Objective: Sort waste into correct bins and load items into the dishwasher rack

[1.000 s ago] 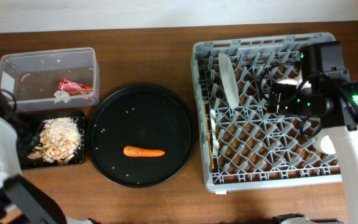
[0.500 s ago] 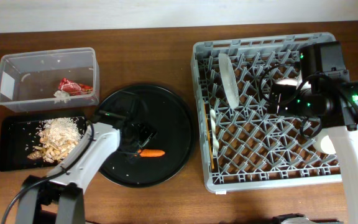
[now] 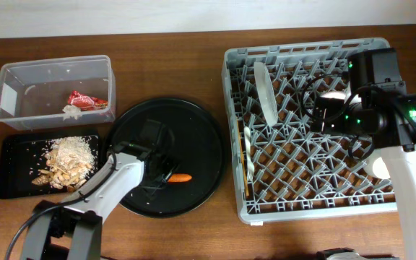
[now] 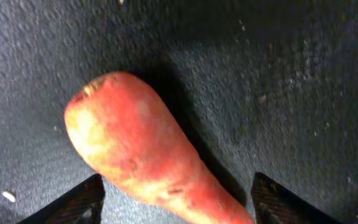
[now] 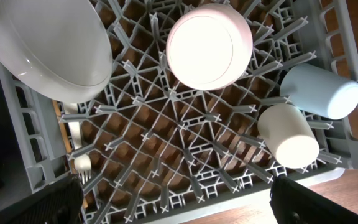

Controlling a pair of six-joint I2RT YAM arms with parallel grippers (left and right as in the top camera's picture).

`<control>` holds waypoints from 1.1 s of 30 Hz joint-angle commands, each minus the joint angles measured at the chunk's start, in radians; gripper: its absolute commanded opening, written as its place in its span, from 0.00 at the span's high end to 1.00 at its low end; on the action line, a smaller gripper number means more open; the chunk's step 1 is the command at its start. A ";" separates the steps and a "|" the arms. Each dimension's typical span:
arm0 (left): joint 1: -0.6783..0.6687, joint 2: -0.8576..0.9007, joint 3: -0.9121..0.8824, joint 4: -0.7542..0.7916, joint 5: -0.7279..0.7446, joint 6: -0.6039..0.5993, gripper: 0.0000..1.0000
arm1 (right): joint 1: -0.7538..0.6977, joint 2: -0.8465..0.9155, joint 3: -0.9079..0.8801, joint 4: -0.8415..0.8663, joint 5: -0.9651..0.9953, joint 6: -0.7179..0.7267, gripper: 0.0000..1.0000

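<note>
A small orange carrot [image 3: 182,177] lies on the large round black tray [image 3: 193,130]. My left gripper [image 3: 163,175] is open right at it, and in the left wrist view the carrot [image 4: 142,149] lies between the two fingertips of that gripper [image 4: 179,202]. My right gripper [image 3: 332,108] hovers open and empty over the grey dishwasher rack [image 3: 316,210]. The rack [image 5: 185,143] holds the plate [image 5: 48,43], pink bowl [image 5: 209,46], light-blue cup [image 5: 325,93] and white fork [image 5: 79,158].
The clear box [image 3: 20,72] at the back left holds the red wrapper [image 3: 85,100] and white tissue [image 3: 71,111]. The shallow black tray [image 3: 11,184] in front of it holds beige food scraps [image 3: 67,159]. A white cup [image 5: 289,137] also lies in the rack.
My left arm has swung in from the left edge over the round tray and closed in on the carrot. The right arm has not moved.
</note>
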 commanded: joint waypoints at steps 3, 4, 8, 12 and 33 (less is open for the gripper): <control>-0.003 0.007 -0.010 0.006 -0.086 0.010 0.62 | -0.007 0.004 0.000 -0.006 -0.001 0.000 0.01; -0.003 0.007 -0.010 0.007 -0.093 0.018 0.70 | -0.007 0.004 0.000 -0.006 -0.001 0.000 0.01; -0.003 0.007 -0.010 0.009 -0.141 0.018 0.80 | -0.007 0.004 0.000 -0.006 -0.001 0.000 0.01; 0.001 0.007 -0.005 0.010 -0.213 0.121 0.85 | -0.007 0.004 0.000 -0.006 -0.001 0.000 0.01; 0.862 0.064 0.166 0.026 -0.340 0.448 0.89 | -0.007 0.004 0.000 -0.007 -0.001 0.000 0.01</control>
